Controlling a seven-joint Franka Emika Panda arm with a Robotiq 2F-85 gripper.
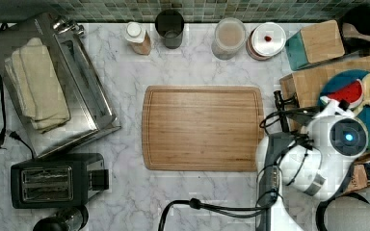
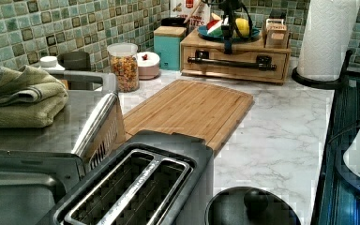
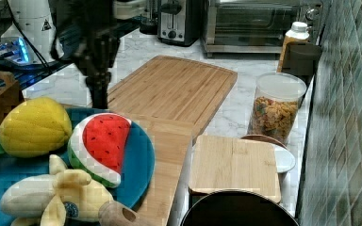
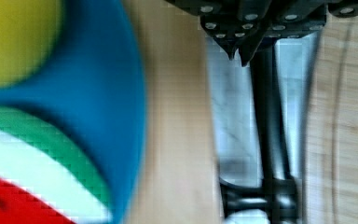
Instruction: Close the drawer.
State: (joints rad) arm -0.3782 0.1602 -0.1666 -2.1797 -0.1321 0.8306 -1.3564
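Drawer (image 2: pixel 236 65) front flush with wooden box, tool (image 4: pixel 238 53) pinched narrow above its black handle (image 4: pixel 266 140)

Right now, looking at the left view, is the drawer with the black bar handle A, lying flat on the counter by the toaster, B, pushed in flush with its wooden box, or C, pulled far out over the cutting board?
B: in the left view the drawer front sits flush with the wooden box under the blue plate, its black handle facing the cutting board.
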